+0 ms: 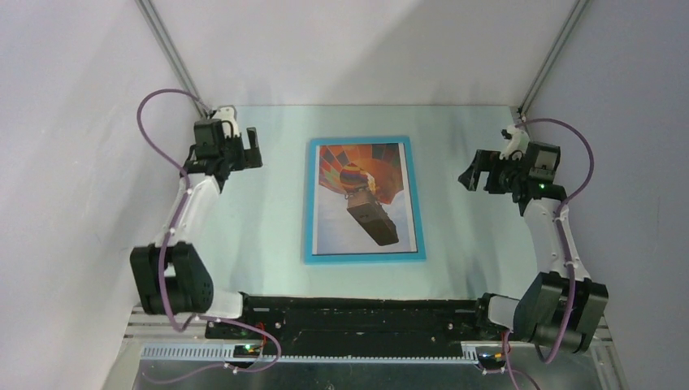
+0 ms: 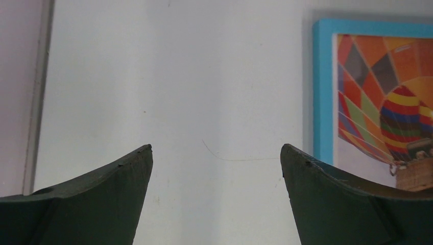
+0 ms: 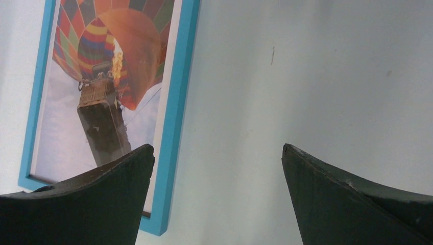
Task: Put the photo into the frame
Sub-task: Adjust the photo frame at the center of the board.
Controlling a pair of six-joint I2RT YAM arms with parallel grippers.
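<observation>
Neatly the photo (image 1: 363,203) lies within the frame (image 1: 310,203)'s blue edges.

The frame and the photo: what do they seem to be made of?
The frame: bright blue, matte, even colour without grain, so painted wood or plastic; I cannot tell which. The photo: probably a flat printed paper sheet; no glare shows, so it looks matte.

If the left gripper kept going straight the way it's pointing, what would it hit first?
Most likely the bare table. In the wrist view the open left gripper aims at plain surface, and the frame lies off to the side of that line. Depth is hard to judge.
</observation>
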